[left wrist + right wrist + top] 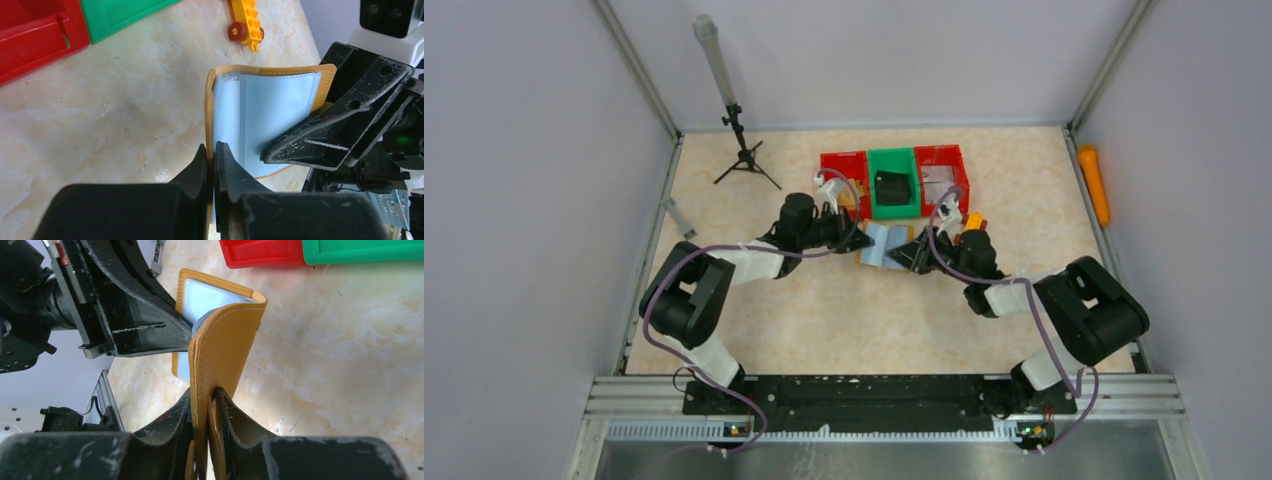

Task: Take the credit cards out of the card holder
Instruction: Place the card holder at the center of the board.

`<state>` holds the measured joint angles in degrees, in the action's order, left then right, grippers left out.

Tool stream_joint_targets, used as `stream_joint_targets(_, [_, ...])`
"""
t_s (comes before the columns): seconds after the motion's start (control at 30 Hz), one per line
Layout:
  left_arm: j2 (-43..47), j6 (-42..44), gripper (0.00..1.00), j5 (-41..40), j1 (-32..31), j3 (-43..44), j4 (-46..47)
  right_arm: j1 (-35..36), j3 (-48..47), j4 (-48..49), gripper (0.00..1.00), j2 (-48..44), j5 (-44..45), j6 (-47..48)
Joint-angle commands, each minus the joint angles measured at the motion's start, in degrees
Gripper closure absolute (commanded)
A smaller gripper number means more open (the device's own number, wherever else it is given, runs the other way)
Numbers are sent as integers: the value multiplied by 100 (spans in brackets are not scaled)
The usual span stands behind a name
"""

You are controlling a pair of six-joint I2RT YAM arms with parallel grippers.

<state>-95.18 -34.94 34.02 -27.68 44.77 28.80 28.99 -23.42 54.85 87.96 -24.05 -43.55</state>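
We find the card holder open and raised off the table, near the middle of the surface and held between the two arms. In the top view the left gripper meets it from 9 o'clock and the right gripper from 3 o'clock.

In the left wrist view, the left gripper is pinched tight on the mustard edge of one flap, with the pale blue-grey lining facing the camera. In the right wrist view, the right gripper is clamped on the other flap, whose mustard outer face stands upright in the middle of the view.

We cannot tell whether any credit cards sit in the sleeves.

At 12 o'clock from the holder stand three bins in a row: a red bin, a green bin with a black object in it, and a second red bin. A yellow toy block with red ends lies at 2 o'clock, near the right gripper. A small black tripod stands at 10 o'clock, well apart.
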Motion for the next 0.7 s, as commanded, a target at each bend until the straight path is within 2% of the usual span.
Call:
stream_joint_targets(0.0, [-321,-114,98,529,-244,307,333,71,-307,773,82,90,-554,-254])
stream_joint_targets(0.1, [-392,-89,98,634,-357,386,366,74,-317,760,81,111,-565,-257])
stream_joint_targets(0.23, [-319,-1,98,511,-363,392,213,71,-312,664,74,46,-525,-159])
stream_joint_targets(0.37, [-277,-6,100,70,-213,377,-203,72,-305,157,69,-164,-163,114])
stream_joint_targets(0.5, [-396,-248,100,105,-52,330,-143,71,-389,-564,66,-366,316,431])
stream_joint_targets(0.67, [-395,-230,100,34,-35,343,-255,74,-383,-640,59,-420,359,529])
